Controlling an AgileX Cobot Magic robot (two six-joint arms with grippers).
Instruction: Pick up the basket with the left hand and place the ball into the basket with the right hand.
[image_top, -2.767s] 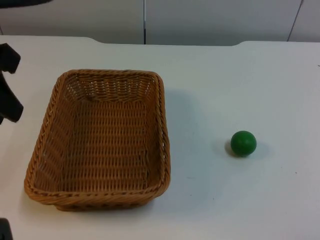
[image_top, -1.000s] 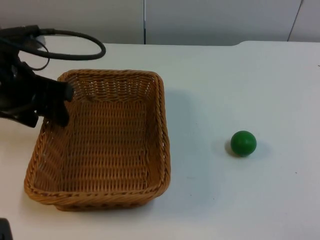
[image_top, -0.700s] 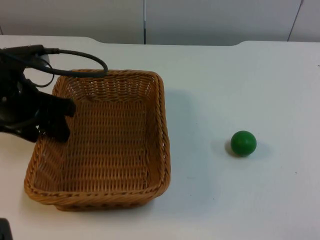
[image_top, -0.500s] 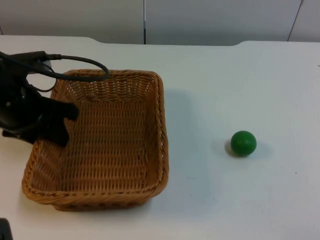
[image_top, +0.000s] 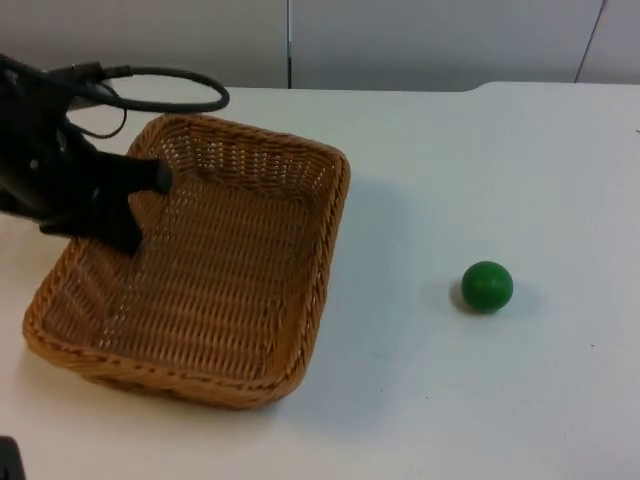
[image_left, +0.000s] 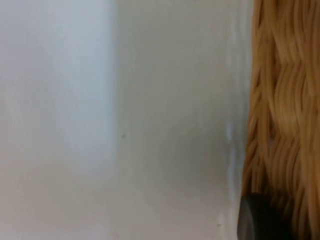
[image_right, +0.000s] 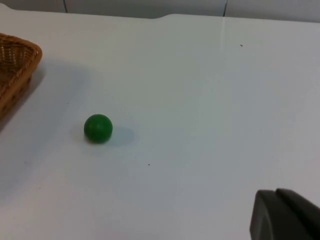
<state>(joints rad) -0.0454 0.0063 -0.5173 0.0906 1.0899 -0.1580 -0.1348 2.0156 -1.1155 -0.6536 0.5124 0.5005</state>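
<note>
Top view: the basket (image_top: 200, 270) is gripped at its left rim by the closed left gripper (image_top: 125, 205) and tilted; the green ball (image_top: 487, 286) lies well apart on the table (image_top: 480, 150). The right gripper's (image_right: 282, 217) state cannot be told.

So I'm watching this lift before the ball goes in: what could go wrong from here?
The left gripper holds the basket by one side wall alone, so the tilted basket could slip or swing. The green ball lies loose on the table; a nudge may roll it off.

Bright even light, soft shadows
</note>
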